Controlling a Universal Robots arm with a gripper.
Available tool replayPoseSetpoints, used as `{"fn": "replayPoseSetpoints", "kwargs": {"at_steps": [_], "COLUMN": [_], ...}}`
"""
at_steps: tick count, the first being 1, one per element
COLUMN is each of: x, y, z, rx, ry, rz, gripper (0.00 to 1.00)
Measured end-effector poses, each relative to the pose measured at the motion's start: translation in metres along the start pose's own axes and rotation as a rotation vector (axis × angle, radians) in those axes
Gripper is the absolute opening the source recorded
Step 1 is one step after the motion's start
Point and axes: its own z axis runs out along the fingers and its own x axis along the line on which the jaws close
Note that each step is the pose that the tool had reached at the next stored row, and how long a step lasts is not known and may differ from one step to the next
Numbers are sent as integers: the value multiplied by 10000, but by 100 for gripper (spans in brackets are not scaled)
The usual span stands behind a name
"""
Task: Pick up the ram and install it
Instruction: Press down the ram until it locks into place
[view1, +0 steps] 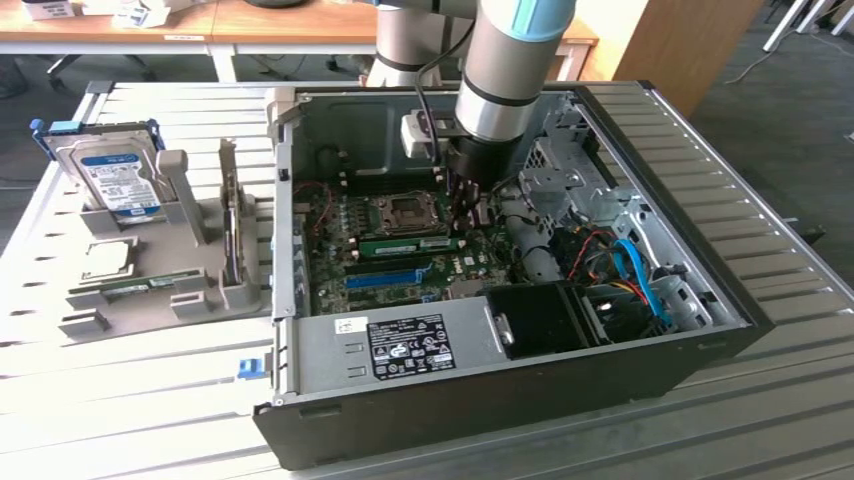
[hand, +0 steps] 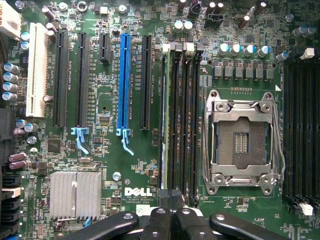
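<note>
Gripper (view1: 463, 224) is closed w/ nothing held, set inside PC case (view1: 694, 270) at one end of ram (view1: 407, 243), which is seated in mobo slot beside CPU socket (hand: 242, 142).
</note>
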Motion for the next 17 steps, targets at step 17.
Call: {"fn": "replayPoseSetpoints", "kwargs": {"at_steps": [17], "x": [-1], "y": [0], "z": [-4], "rx": [2], "ry": [-13], "rz": [-1], "gripper": [11]}}
